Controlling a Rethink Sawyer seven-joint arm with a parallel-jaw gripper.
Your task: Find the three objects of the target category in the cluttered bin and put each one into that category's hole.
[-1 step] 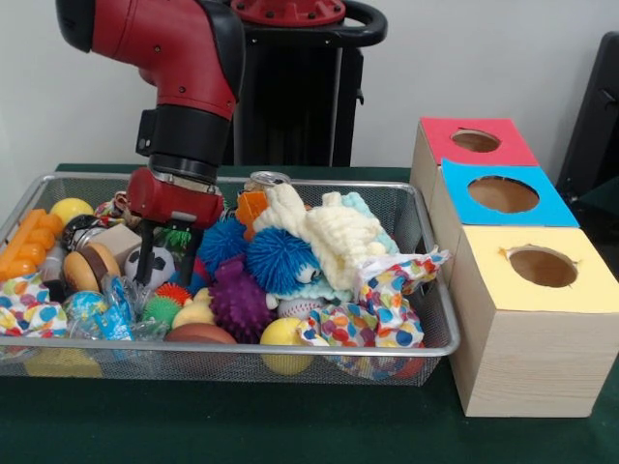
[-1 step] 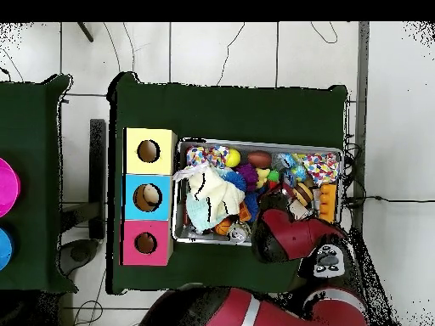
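Black end effector (image 1: 153,261) down in wire bin (image 1: 430,290), fingers among toys.

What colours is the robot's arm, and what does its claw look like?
The arm is shiny red with rounded black joints, and a black cuff sits above a red wrist block. The claw has thin black fingers poking down into the toys.

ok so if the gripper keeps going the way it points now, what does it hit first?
Most likely the black-and-white soccer ball: the gripper points down into the bin at a slant, a dark finger already at the ball's left edge. Depth is unclear from the front; the burger toy sits just left.
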